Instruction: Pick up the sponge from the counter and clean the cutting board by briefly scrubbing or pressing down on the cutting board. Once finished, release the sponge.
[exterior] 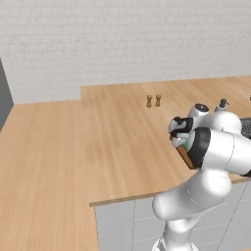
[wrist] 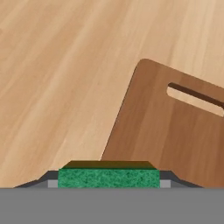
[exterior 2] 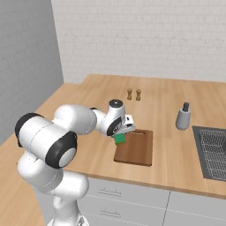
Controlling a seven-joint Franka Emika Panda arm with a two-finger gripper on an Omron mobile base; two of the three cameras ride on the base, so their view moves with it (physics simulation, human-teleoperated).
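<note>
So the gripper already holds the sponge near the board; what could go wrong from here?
1. The gripper holds the sponge over the left edge of the cutting board. Pressing straight down may land partly on the counter rather than the board.
2. The board lies loose near the counter's front edge, so hard scrubbing might push it toward that edge.
3. In the hand view the fingers clamp the sponge by its ends, so it could slip while scrubbing.

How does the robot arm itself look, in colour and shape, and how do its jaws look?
The arm is glossy white, built of thick rounded segments with black bands at the joints. A grey-topped cap sits near the wrist. The gripper has a white body with dark patches, and its jaws are small, dark grey fingers. No cables are visible.
</note>
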